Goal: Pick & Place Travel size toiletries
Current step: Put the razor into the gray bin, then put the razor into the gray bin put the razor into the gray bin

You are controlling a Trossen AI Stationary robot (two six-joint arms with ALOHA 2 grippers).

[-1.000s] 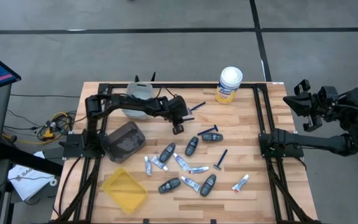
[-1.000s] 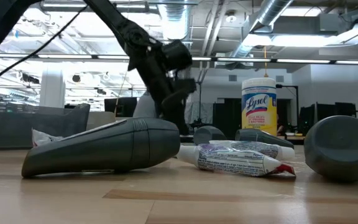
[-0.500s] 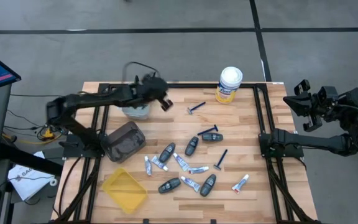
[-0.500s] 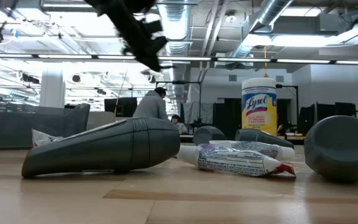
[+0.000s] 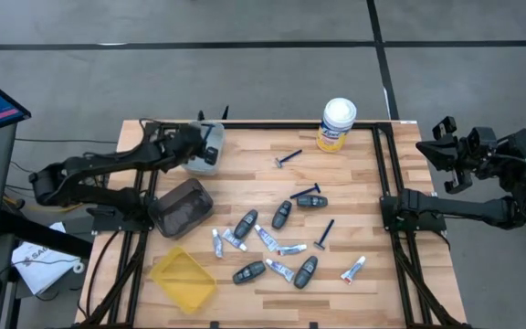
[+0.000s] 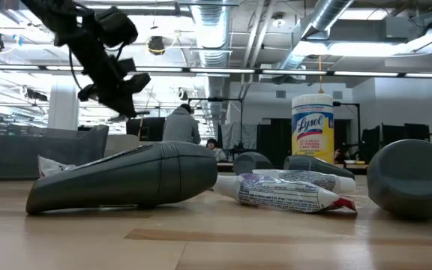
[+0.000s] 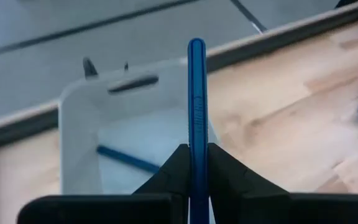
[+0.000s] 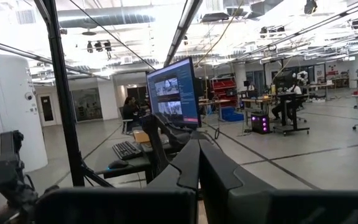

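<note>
In the upper left of the high view, the left gripper [image 5: 193, 144] hangs over a clear plastic bin [image 5: 210, 157] at the table's back edge. Its fingers [image 7: 178, 168] are clamped on a slim blue razor handle [image 7: 196, 106], whose long axis runs straight out ahead between them, the free end pointing away from the wrist over the bin's rim. Inside the bin lies another blue razor [image 7: 127, 159] at a slant.

Across the wooden table [image 5: 382, 288] the remaining toiletries are scattered. One razor [image 5: 288, 159] lies alone in the upper middle, aslant, near the yellow canister [image 5: 337, 124]. Two more razors [image 5: 306, 193] [image 5: 325, 235] sit right of centre, the second with its long axis nearly up-and-down in the frame. Dark grey bottles [image 5: 282, 214] [image 5: 305, 270] and small white tubes [image 5: 352, 268] [image 5: 291, 248] cluster in the lower middle. A dark grey tray [image 5: 181, 206] and a yellow tray [image 5: 183, 278] sit at lower left.

The right gripper [image 5: 449, 153] waits off the table at the right edge of the frame; its own wrist view shows its fingers pressed together on nothing.
</note>
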